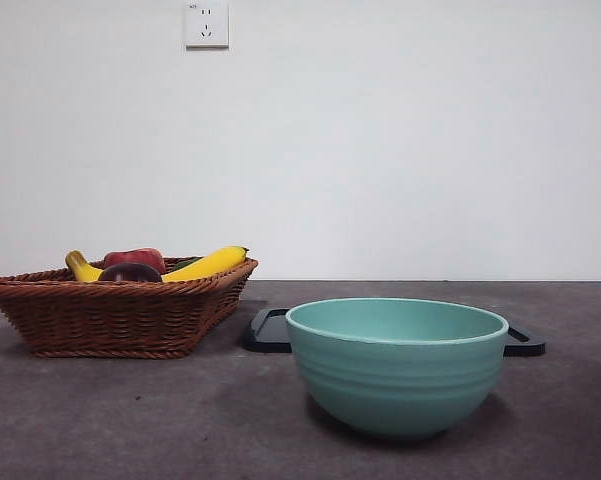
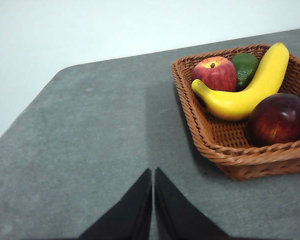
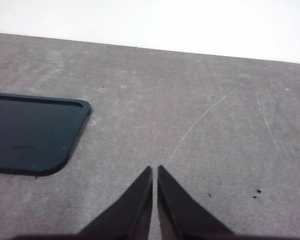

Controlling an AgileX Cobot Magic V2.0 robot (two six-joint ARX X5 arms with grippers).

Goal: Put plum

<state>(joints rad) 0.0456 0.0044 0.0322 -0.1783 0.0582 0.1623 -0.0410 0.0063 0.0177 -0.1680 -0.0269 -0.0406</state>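
The plum [image 2: 278, 118] lies in the wicker basket [image 2: 224, 150] beside a banana [image 2: 249, 90], while the left end effector [image 2: 153, 172] and right end effector [image 3: 155, 170] hover closed and empty over the worktop [image 2: 90, 145].

Left gripper [image 2: 152, 172], right gripper [image 3: 155, 170] — closed.

Bright, even light w/ soft shadows on the surface [image 1: 130, 420] under the bowl [image 1: 396, 365]. Plum [image 2: 278, 119] near the bowl-less basket [image 2: 224, 145] shows glossy glare. Right wrist pic slightly soft.
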